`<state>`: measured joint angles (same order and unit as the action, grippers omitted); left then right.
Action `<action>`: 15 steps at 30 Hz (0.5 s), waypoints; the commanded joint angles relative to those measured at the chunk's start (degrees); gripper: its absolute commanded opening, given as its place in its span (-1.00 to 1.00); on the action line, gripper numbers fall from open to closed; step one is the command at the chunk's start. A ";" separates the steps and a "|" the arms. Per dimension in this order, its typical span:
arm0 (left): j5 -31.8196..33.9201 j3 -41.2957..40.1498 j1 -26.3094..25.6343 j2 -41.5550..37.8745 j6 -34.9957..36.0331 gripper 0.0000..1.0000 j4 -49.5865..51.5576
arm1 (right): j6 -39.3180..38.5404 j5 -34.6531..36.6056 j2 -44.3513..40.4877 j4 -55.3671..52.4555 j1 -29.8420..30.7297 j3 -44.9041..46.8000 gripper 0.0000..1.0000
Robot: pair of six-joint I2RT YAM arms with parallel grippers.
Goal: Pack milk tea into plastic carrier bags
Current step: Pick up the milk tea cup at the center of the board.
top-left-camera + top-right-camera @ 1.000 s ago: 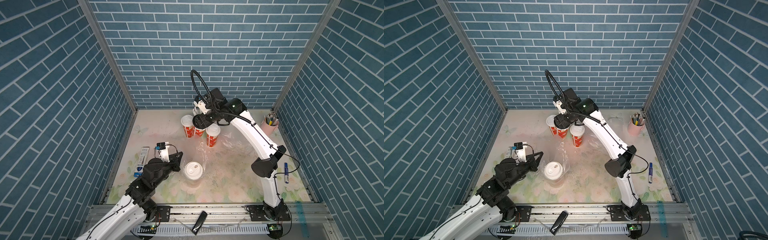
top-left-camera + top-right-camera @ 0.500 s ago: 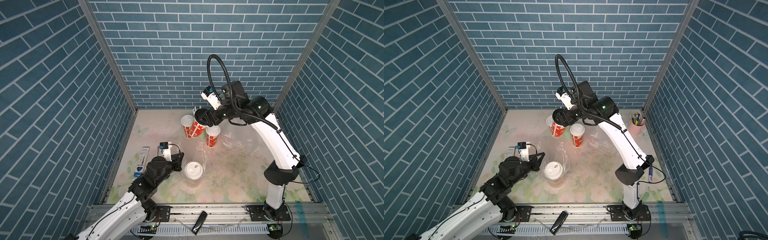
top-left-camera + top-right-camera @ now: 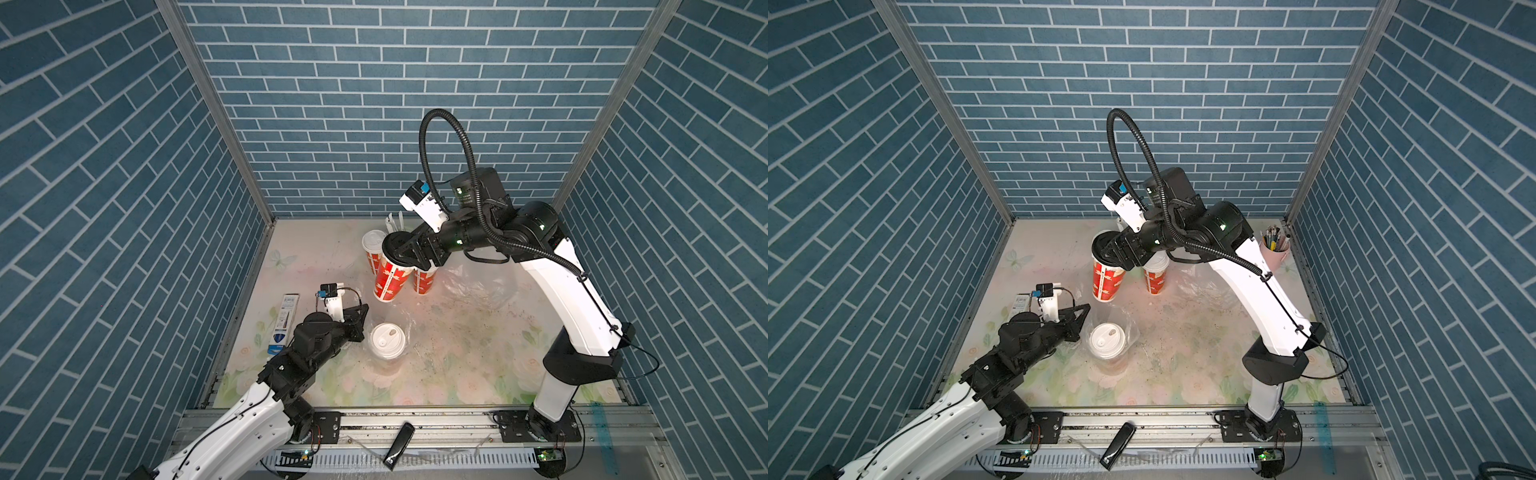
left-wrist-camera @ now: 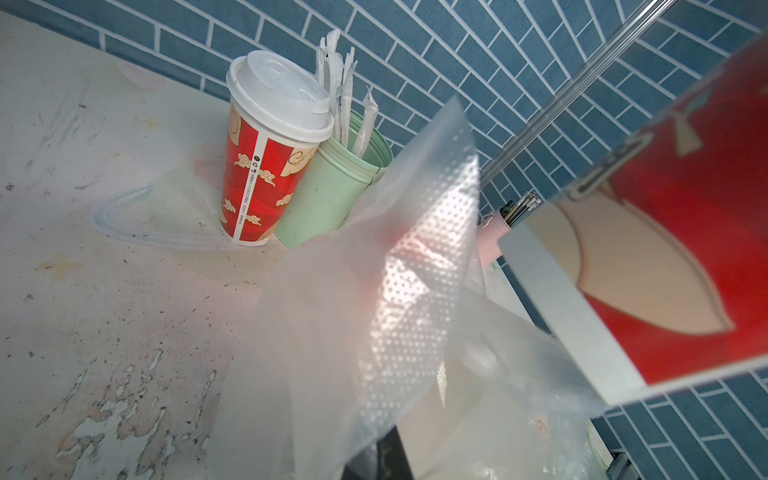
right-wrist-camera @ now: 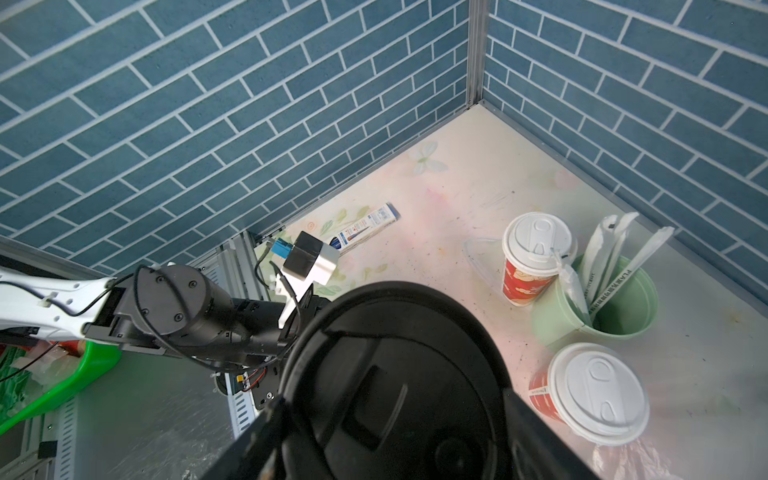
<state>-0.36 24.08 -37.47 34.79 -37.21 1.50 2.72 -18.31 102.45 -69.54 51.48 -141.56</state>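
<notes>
Black-lid cup point(image 3: 390, 282) has come up off the table since a sec ago and swung out from the back pair toward the bagged cup point(image 3: 387, 340). L to R on my feed now:

- **Blue box** point(image 3: 284, 322): lies well left of the bagged cup.
- **L gripper** point(image 3: 362, 313): just left of that cup, pinched tight on the film of the front bag point(image 3: 1131, 332), which wraps it.
- **Black-lid cup**: I see it in the air behind the bagged cup, tilted, w/ R gripper point(image 3: 405, 255) clamped round its top, jaws wide.
- **Back-left cup** point(image 3: 372, 249) & **back-right cup** point(image 3: 424, 280): stand further behind.
- **Spare bag** point(image 3: 473, 286): lies flat, behind and to the right.
</notes>
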 commanded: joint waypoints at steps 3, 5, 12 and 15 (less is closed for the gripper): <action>-0.86 1.15 0.16 0.09 1.02 -1.00 -1.37 | 0.00 -2.03 -3.64 -1.04 1.24 0.27 0.53; -0.87 1.20 0.19 0.11 1.05 -1.00 -1.32 | 0.09 -2.33 -4.00 -1.04 1.46 0.32 0.53; -0.87 0.80 0.21 -0.45 0.83 -1.00 -1.63 | 1.38 -5.11 -4.42 1.73 1.65 4.27 0.53; -0.87 0.70 0.21 -0.69 0.88 -1.00 -1.59 | 1.91 -6.99 -3.37 2.62 1.69 4.64 0.52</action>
<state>-0.99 24.08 -37.47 34.70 -37.01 0.99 3.20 -22.11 98.72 -68.88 52.88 -137.25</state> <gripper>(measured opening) 0.043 0.763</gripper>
